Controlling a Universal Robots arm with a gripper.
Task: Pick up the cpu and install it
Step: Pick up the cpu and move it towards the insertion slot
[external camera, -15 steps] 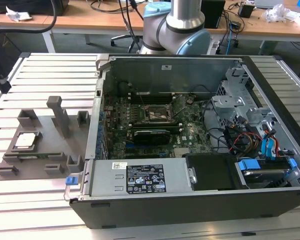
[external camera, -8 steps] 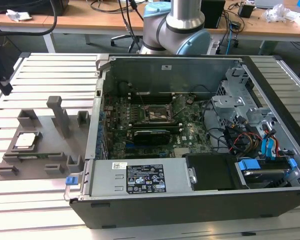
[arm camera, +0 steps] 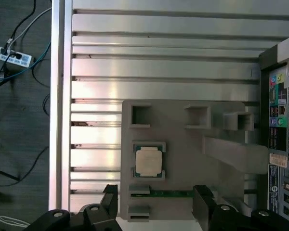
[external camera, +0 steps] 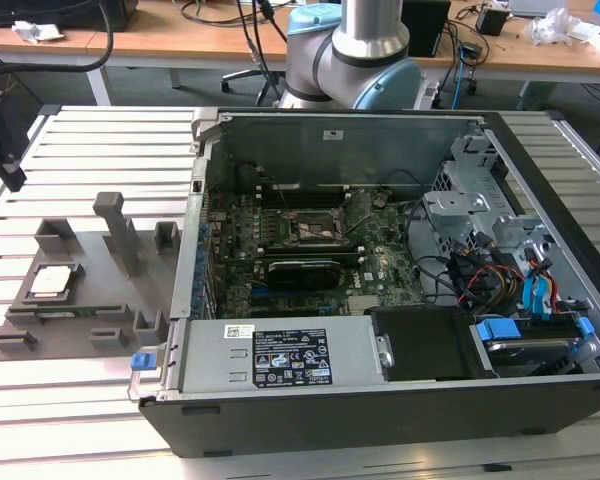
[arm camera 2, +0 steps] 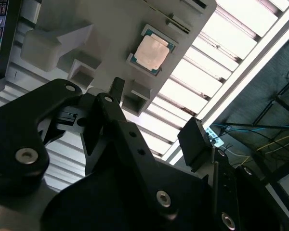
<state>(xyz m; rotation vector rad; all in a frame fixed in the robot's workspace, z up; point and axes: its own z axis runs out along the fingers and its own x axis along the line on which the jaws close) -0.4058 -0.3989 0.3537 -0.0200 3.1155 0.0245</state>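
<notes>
- Closest to the lens in the first wrist view is the end effector (arm camera: 156,195), its jaws standing apart with nothing between them. Just past it the cpu (arm camera: 149,161) lies flat in a shallow square pocket of a grey holder (arm camera: 183,144). The end effector is near the cpu but not touching it. The holder rests on a slatted metal surface (arm camera: 159,62), with a computer case (arm camera: 279,120) beside it.
- In the second wrist view the end effector (arm camera 2: 156,113) also shows spread and empty. The cpu (arm camera 2: 153,52) lies metal side up in the holder (arm camera 2: 115,19), clear of the jaws.
- In the exterior view the cpu (external camera: 52,281) sits low on the exterior view's left, on the holder (external camera: 100,285). The open computer case (external camera: 380,410) takes the middle and the exterior view's right. Inside it is the motherboard (external camera: 380,265), and the socket (external camera: 315,228) lies near the frame's centre, well apart from the cpu.
- Handling, as a judgement: the cpu looks light, thin and stiff. Its smooth metal top is likely slippery, and its underside and thin rim are likely delicate. The safest hold is probably on two opposite edges, kept level and squeezed gently, since the pocket walls leave little room around it.
</notes>
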